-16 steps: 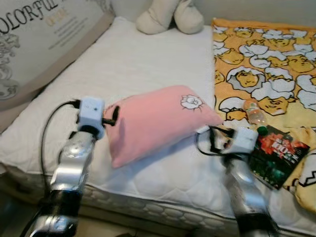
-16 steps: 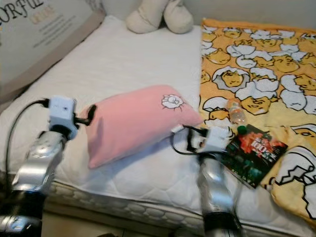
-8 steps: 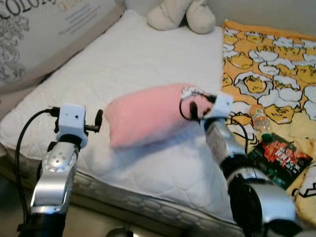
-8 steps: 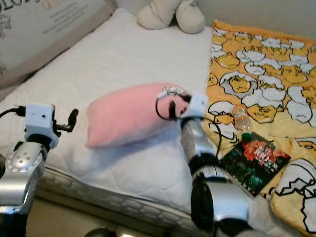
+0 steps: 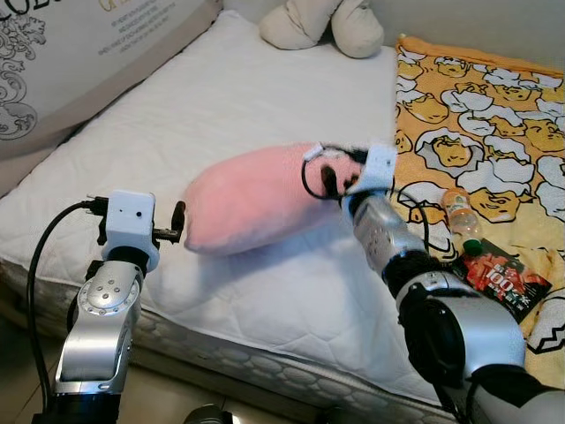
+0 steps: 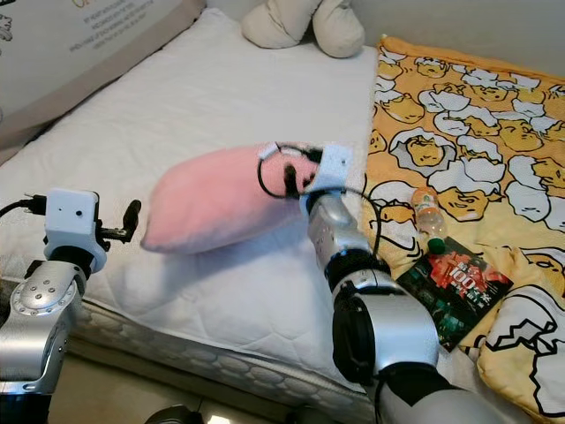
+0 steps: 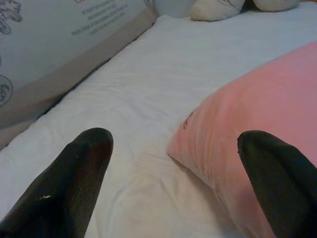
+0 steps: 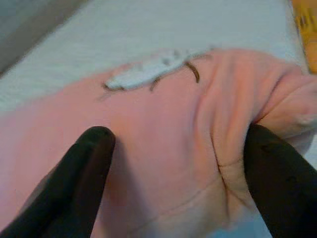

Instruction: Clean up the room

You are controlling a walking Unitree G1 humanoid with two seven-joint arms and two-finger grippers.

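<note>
Now | right gripper (image 8: 173, 163) open against pink pillow (image 5: 256, 199) | left gripper (image 7: 173, 173) spread, beside it

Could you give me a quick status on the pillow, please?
Right hand open against the pink pillow at its sheep-patch corner. Left hand open by the opposite corner, not gripping. Pillow on the white mattress; bottle and snack packet lie alongside.

White mattress (image 5: 229, 97) — plush toy (image 5: 322, 24) at its head, printed board (image 5: 79, 44) beside.
</note>
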